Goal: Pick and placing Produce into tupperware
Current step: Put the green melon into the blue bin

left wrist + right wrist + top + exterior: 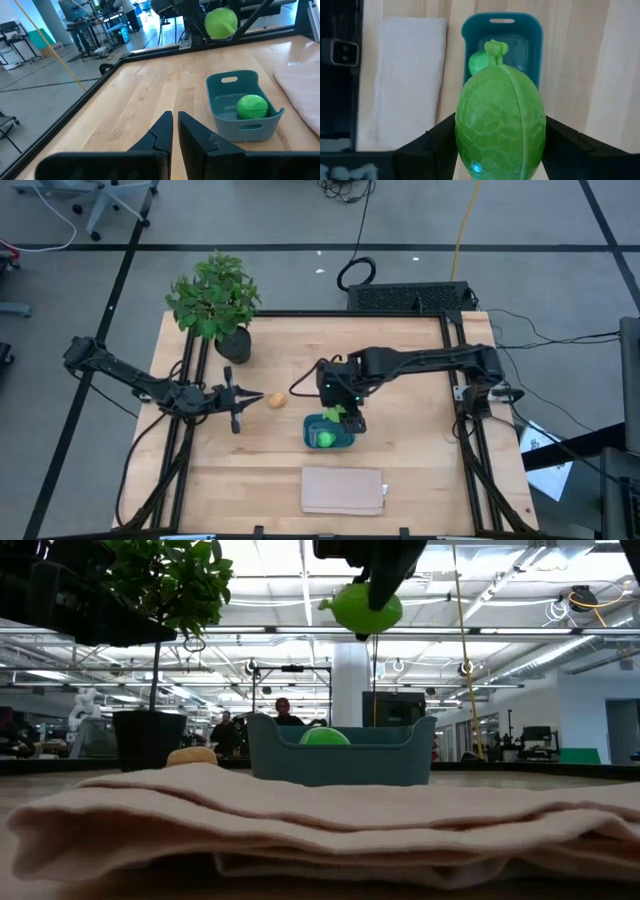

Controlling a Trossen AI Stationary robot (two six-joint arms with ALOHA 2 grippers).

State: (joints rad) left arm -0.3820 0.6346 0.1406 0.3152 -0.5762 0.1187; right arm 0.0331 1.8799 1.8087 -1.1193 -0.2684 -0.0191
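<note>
The teal tupperware [330, 442] stands mid-table, and one bright green produce item [326, 439] lies inside it; this also shows in the left wrist view [252, 106]. My right gripper [336, 414] hovers above the tupperware's far end, shut on the larger green item [365, 608]. The orange-tan item [278, 399] lies on the table to the tupperware's left. My left gripper [258, 397] is level just left of that item, with its fingers [165, 131] close together and empty. My right gripper pinches the larger green item's two opposite sides [465, 125] between its two fingers [432, 137]. The fingers come from above and point down. The item is lifted clear above the tupperware [532, 35], its short stem [495, 48] pointing away from the wrist.
A folded beige cloth [342, 491] lies near the table's front edge, in front of the tupperware. A potted leafy plant [215, 300] stands at the far left. Bare wood lies right of the tupperware. People show in the room beyond the table [283, 712].
</note>
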